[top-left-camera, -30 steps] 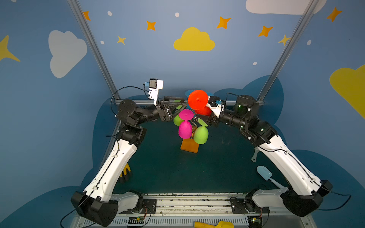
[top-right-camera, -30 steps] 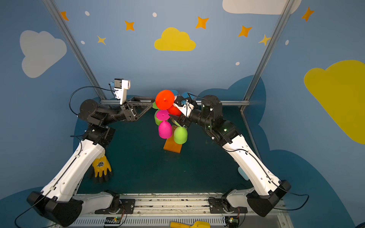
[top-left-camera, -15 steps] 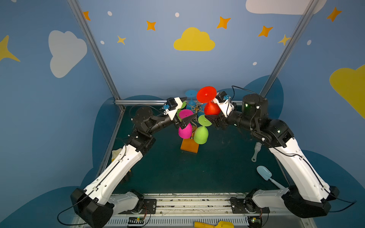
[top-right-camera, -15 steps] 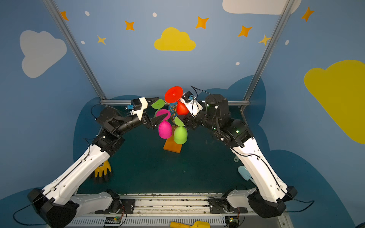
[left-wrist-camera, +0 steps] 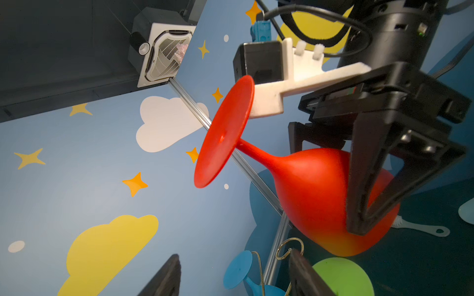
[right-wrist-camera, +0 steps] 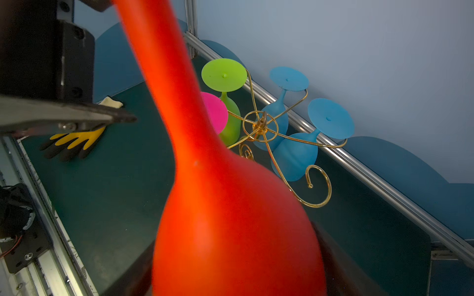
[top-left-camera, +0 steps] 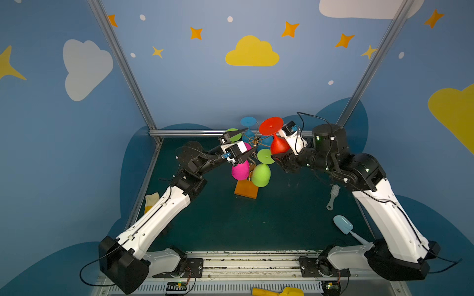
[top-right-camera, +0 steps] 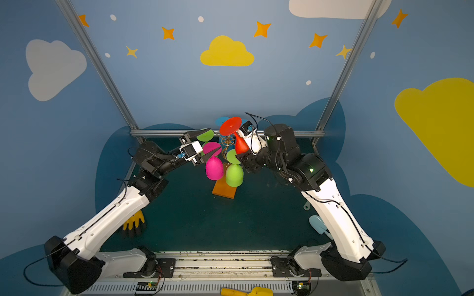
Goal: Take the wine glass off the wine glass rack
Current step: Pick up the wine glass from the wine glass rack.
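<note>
Glove (top-right-camera: 133, 221): lying yellow on the mat at the far left, beside the left arm, well apart from the work.
Left gripper (top-left-camera: 251, 138): reaching in level at the rack's crown, standing fairly wide and holding nothing; one finger (left-wrist-camera: 305, 279) sitting just beside a gold scroll loop, not showing clearly whether touching.
Pink glass (top-left-camera: 239, 170) and green glass (top-left-camera: 261, 175): hanging bowl-down from the scroll arms, just below the left gripper.
Wine glass rack (top-left-camera: 245, 190): standing mid-mat on its orange base, also carrying blue glasses (right-wrist-camera: 295, 156) at the back, leaving one scroll bare on the side facing the right arm.
Red wine glass (left-wrist-camera: 302, 184): hanging free of the rack, just right of the crown, near it but apart; long axis tilting, foot up and leaning toward the rack, bowl down and away.
Right gripper (top-left-camera: 277, 155): clamping the red bowl across its wide part, already carrying the glass and so being the nearer arm by far.
Coming move, as a judgement: bringing the glass back left toward the crown, hanging the broad foot on the bare scroll; probably steadying the rack with the left.
Red wine glass, against a second ago: sitting farther right, no longer over the crown.
Left gripper, against a second ago: sitting much nearer the crown, no longer back at the rack's left, and standing somewhat narrower.
</note>
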Robot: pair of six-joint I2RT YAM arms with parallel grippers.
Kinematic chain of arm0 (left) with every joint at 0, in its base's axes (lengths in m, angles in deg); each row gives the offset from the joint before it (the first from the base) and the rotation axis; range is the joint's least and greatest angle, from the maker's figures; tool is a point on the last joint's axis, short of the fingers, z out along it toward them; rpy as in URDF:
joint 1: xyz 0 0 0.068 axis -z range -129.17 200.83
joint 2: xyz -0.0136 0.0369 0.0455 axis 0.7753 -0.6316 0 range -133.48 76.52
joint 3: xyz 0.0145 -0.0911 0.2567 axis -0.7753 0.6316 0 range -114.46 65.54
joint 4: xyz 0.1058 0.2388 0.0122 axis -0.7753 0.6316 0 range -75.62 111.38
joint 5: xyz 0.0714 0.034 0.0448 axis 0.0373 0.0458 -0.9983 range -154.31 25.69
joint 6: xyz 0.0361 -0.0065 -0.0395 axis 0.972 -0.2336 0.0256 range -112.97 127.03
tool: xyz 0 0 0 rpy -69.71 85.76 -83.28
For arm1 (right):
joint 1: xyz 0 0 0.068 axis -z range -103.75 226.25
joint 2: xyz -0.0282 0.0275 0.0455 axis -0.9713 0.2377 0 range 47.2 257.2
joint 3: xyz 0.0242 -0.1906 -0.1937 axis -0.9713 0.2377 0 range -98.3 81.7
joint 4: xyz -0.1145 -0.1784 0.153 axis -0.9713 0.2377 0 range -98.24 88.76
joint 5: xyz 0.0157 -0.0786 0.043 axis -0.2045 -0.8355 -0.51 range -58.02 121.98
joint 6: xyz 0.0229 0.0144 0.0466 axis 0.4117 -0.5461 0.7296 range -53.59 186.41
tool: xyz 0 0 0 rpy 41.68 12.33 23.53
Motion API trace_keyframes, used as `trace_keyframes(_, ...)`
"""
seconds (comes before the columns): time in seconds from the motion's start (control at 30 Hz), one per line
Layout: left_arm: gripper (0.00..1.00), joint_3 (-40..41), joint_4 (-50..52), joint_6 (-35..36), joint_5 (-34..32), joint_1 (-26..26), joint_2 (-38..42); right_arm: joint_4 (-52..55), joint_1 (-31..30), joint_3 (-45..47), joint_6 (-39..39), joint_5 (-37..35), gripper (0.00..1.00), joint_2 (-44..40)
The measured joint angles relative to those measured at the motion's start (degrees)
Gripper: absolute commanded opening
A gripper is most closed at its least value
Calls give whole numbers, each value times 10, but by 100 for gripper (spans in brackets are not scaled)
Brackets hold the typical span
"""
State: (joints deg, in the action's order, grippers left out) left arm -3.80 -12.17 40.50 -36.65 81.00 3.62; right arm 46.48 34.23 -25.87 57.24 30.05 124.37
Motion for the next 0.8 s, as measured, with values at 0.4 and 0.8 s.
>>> trace_keyframes(0.4,61,-24,-27,-16,31,0,-10,20,-16,-5,10,0,42,24)
trace_keyframes(0.8,48,-30,-22,-9,44,1,-14,26,-30,-23,15,10,41,43)
